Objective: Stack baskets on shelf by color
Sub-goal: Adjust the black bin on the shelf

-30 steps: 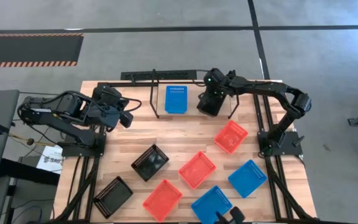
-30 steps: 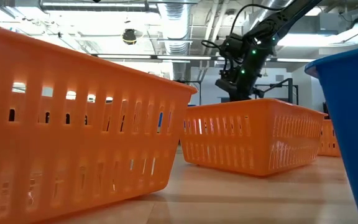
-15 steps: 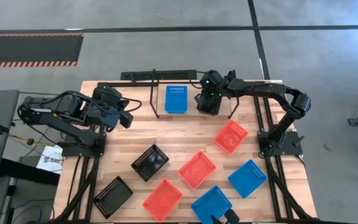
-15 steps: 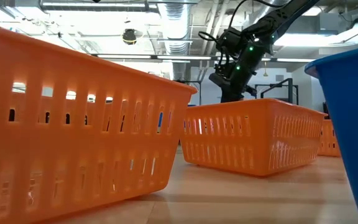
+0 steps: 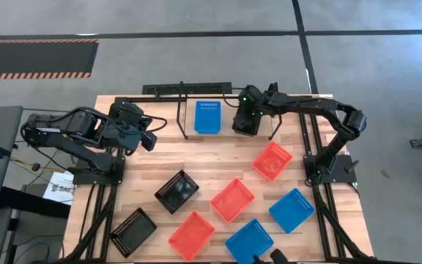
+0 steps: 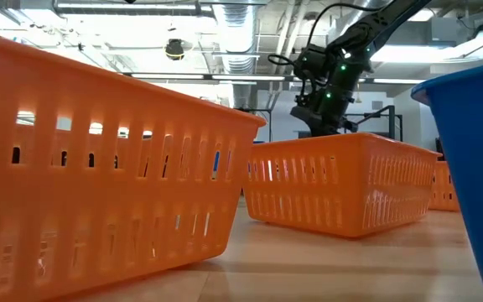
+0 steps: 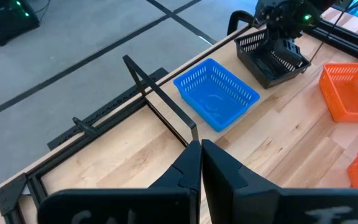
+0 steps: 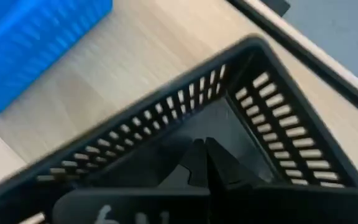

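Right now the right gripper point(image 5: 244, 123) sits over the shelf point(image 5: 226, 133) at the bench's point(image 5: 196, 158) far edge, jaws shut on nothing, tips inside a black basket point(image 7: 271, 57) just beside the blue basket on the shelf point(image 5: 207, 116). Left gripper point(image 7: 200, 155) waits near the bench's left side, jaws together, holding nothing. On the bench: two more black baskets point(image 5: 176, 191) point(image 5: 132, 231), three red-orange ones point(image 5: 272, 160) point(image 5: 232, 199) point(image 5: 191, 235), two blue point(image 5: 291, 210) point(image 5: 249, 240). Low view shows a red-orange basket wall up close.
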{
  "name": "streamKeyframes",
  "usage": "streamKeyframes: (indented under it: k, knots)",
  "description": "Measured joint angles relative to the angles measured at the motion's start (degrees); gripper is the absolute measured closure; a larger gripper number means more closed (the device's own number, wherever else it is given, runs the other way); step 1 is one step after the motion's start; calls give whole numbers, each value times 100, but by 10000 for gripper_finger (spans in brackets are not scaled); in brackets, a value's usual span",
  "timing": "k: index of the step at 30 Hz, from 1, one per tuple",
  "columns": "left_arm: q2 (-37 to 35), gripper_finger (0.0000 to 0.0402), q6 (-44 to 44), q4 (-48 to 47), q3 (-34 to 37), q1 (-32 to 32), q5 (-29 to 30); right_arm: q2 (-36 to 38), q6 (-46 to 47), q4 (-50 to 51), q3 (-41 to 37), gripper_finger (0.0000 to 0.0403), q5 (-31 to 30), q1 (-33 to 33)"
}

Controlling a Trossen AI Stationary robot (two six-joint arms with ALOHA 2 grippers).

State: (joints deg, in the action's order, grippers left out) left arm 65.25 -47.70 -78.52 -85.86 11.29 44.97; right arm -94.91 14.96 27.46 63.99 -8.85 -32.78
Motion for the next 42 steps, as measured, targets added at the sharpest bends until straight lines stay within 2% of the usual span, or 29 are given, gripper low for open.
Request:
streamKeyframes:
  k: [8,17,28,37,42]
  knots:
    - [-2,402,0,0,0,0,-20,0,-24,-732,0,403,-3,-111]
    - [-2,402,0,-2,0,0,-20,0,327,-18,0,403,-26,-187]
    - [-2,401,4,-2,1,0,-20,0,514,-961,0,403,-47,-192]
    - [-2,402,6,-2,2,0,-22,0,649,-445,0,403,-171,-231]
    - [-1,401,70,-3,2,0,-22,-7,872,-490,0,403,-198,-221]
